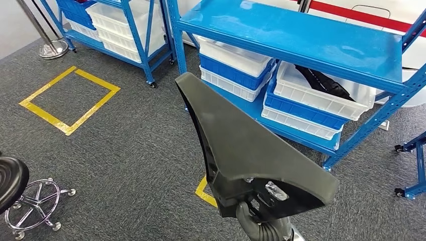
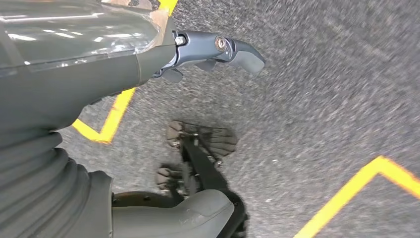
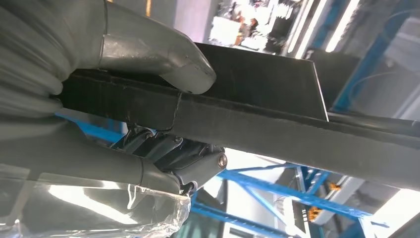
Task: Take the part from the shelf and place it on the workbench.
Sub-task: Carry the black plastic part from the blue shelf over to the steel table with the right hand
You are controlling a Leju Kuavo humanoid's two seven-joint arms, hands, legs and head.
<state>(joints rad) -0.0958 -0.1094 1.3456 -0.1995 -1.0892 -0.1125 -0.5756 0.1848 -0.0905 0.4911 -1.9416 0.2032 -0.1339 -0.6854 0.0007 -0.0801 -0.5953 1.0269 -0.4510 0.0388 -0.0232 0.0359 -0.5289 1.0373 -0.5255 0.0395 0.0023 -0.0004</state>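
The right hand [image 1: 261, 211] has its fingers [image 3: 183, 74] clamped on the black part [image 1: 236, 145], held centre-frame away from the blue shelf [image 1: 301, 35]. Gripped by one end, the long part could lever loose or clip the shelf. The left hand [image 2: 208, 49] hangs with fingers apart, holding nothing.

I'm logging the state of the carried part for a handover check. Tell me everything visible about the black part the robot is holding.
The black part is a deep, angled, roughly triangular shell with cut-outs, a matte, plastic-looking surface and a thicker raised edge. It narrows to a rounded tip pointing up and away from the robot and widens toward the right hand, which grips its broad lower end. In the right wrist view the thumb presses on one face and the fingers on the other. It is held in the air, over grey carpet, in front of the blue shelf.
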